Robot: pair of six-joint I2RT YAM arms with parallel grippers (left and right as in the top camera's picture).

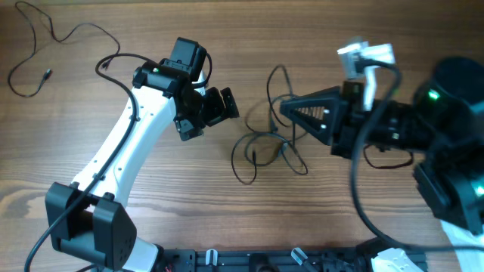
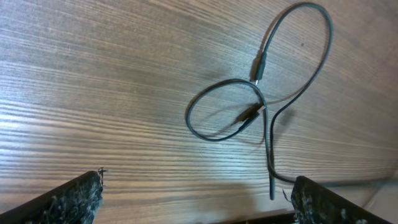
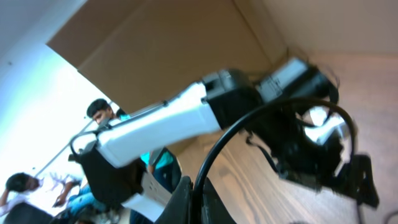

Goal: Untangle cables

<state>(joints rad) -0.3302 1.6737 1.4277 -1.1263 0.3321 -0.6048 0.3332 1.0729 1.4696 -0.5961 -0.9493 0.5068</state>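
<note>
The thin black tangled cables (image 2: 250,116) lie looped on the wooden worktop (image 1: 340,227) between the arms. The right end effector (image 1: 286,108) seems pressed together on one strand. The left end effector (image 2: 198,190) is spread, facing the loops. I'd have it pinch the crossing, then draw apart slowly.

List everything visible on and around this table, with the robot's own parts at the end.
tangled cables: one bundle, number of strands unclear, black, centre of the table between the two grippers
loose cable: one, black, far left corner of the table, apart from the bundle
table: one, brown wood grain, under everything
people: at least two, blurred, in the background of the right wrist view
left gripper: one, black on a white arm, open, above the table left of the bundle
right gripper: one, black, tip at the bundle's upper loop, closed
</note>
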